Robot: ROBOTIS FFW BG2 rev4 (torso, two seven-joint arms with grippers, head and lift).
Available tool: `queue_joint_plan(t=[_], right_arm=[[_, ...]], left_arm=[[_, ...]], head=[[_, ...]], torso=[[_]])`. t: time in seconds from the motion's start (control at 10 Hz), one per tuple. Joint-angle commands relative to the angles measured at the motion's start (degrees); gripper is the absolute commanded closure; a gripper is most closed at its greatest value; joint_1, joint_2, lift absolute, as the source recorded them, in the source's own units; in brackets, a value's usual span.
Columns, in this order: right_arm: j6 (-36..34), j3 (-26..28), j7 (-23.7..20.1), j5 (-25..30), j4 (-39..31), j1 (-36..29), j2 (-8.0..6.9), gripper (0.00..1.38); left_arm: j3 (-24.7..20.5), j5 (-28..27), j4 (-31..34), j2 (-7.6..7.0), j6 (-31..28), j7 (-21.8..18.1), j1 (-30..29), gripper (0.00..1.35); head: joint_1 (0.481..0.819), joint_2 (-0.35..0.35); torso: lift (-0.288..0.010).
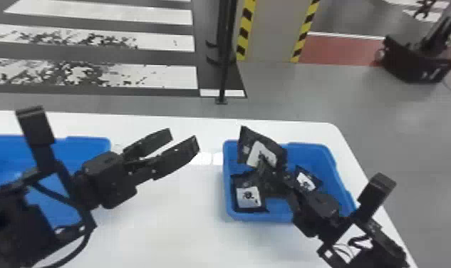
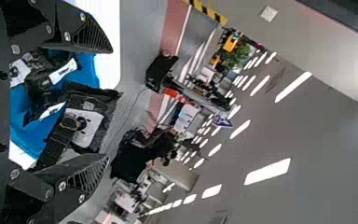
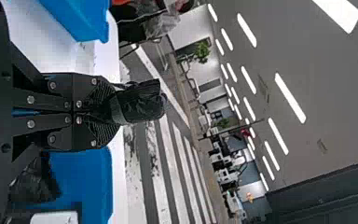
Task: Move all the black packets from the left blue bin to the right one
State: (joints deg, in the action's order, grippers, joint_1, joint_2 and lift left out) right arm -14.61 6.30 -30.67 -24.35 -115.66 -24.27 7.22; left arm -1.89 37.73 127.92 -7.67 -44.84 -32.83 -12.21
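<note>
In the head view my left gripper stands open over the table between the bins, beside the left blue bin. Its fingers are also parted in the left wrist view, where the gripper has nothing between the tips. My right gripper is above the right blue bin, shut on a black packet with a white label. The right wrist view has the gripper pinching that crumpled packet. Inside the right bin lie other black packets, one at the near left and one farther right.
Both bins stand on a white table, whose far edge runs behind them. Beyond it are a thin black pole, a pillar with yellow-black stripes and a black machine base on the floor.
</note>
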Motion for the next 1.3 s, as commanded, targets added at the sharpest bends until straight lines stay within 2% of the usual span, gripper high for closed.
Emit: queue_joint_plan(t=[0.0, 0.1, 0.2, 0.4, 0.5, 0.6, 0.7, 0.8, 1.0, 1.2], right_arm=[[-1.98, 1.58, 0.00, 2.07, 4.50, 3.46, 1.04, 1.27], [-3.39, 2.72, 0.00, 3.67, 6.89, 6.27, 1.65, 1.27], [-4.23, 3.86, 0.09, 3.67, 8.72, 7.82, 1.83, 1.12], [-3.53, 8.66, 1.49, 7.22, 9.28, 8.38, 1.13, 0.40], [-1.70, 10.83, 2.11, 8.47, 9.14, 7.82, 0.69, 0.17], [-0.01, 11.86, 2.55, 9.39, 7.88, 6.27, 0.34, 0.09], [1.68, 12.09, 2.99, 9.50, 5.06, 3.18, -0.02, 0.11], [4.21, 12.09, 3.60, 9.39, 0.85, -1.04, -0.98, 0.11], [9.97, 11.75, 3.87, 12.47, -9.00, -10.04, -3.88, 0.11], [13.49, 11.18, 5.45, 11.90, -17.15, -19.32, -7.28, 0.11]], left_arm=[[-2.34, 1.34, 2.51, 0.73, 5.33, 0.05, -4.66, 0.18], [-4.16, 1.23, 4.33, 1.35, 6.18, 0.05, -7.48, 0.18], [-4.39, 1.23, 4.90, 1.52, 9.27, 0.05, -9.30, 0.18], [-5.42, -1.63, 6.30, 1.61, 15.46, 0.22, -12.40, 0.18], [-6.68, -3.00, 6.87, 2.05, 17.99, 0.31, -13.94, 0.18], [-7.93, -3.68, 7.29, 2.14, 19.96, 0.31, -15.91, 0.18], [-8.85, -4.83, 7.29, 2.14, 21.93, 0.31, -17.60, 0.18], [-9.88, -5.86, 7.29, 2.23, 24.18, 0.31, -20.13, 0.18], [-13.30, -10.08, 7.29, 4.07, 29.38, 0.31, -25.48, 0.18], [-15.70, -16.25, 7.29, 6.18, 32.61, 0.84, -27.58, 0.18]], head=[[0.695, -0.158], [0.695, -0.159], [0.695, -0.160], [0.695, -0.171], [0.695, -0.191], [0.695, -0.211], [0.695, -0.219], [0.695, -0.215], [0.695, -0.190], [0.695, -0.109]], torso=[[-0.150], [-0.150], [-0.150], [-0.150], [-0.150], [-0.150], [-0.150], [-0.150], [-0.150], [-0.150]])
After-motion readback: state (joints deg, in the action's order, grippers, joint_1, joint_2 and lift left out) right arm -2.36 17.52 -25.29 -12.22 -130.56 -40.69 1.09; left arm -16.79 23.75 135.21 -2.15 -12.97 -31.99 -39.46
